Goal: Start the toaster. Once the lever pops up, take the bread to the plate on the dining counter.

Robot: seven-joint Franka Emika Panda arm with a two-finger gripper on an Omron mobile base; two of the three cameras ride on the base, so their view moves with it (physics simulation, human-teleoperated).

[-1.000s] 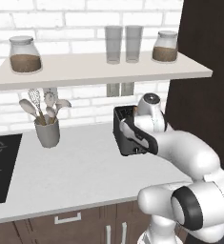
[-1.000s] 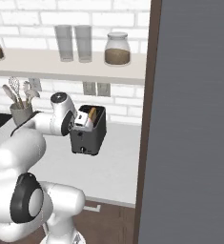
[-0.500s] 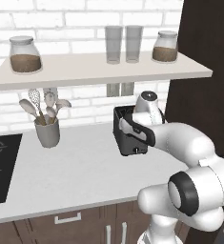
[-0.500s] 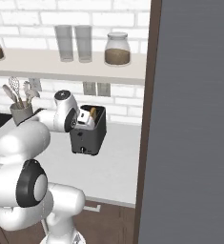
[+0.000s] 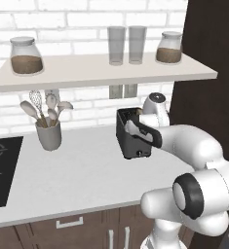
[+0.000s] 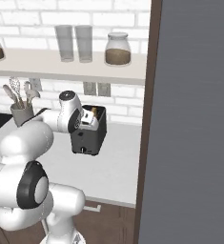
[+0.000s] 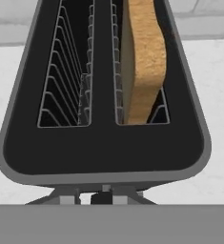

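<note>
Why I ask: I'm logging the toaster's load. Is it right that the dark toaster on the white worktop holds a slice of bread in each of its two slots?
Not quite. The toaster does stand on the white worktop, but just one slot holds bread; the other slot shows bare wire guides. The hand view, looking down into both slots, shows it.

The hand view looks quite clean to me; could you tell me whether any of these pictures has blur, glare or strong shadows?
Hand view: sharp, evenly lit, the tan square bread slice crisp in the dark grey two-slot toaster. Left base view: no clear shadow under the white wall shelf, no glare. Right base view: a flat grey panel on the right, the rest sharp.
</note>
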